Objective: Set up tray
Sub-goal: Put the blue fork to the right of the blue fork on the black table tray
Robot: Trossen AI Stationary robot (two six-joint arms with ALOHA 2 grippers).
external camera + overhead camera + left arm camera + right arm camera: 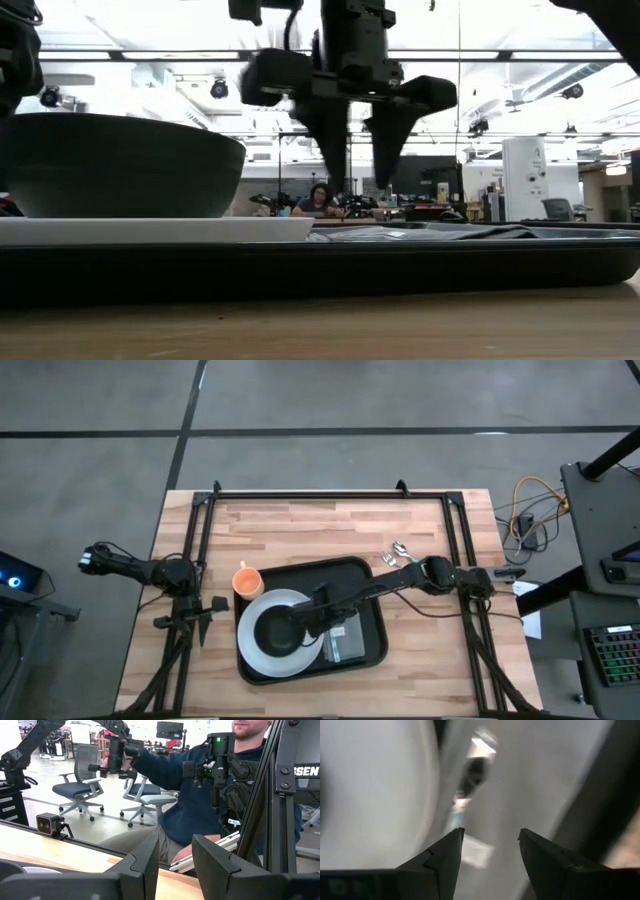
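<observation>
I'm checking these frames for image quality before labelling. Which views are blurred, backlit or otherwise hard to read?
Right wrist view: smeared, only the right hand with its open fingers reads clearly. Low view: bright ceiling lights leave the bowl and tray as dark silhouettes. Left wrist view: sharp on the room, the left hand close and dark. High view: evenly lit, clear.

Grey floor [90,470] with dark seams, blue office chairs [80,790], bright ceiling lights [150,30]
</observation>
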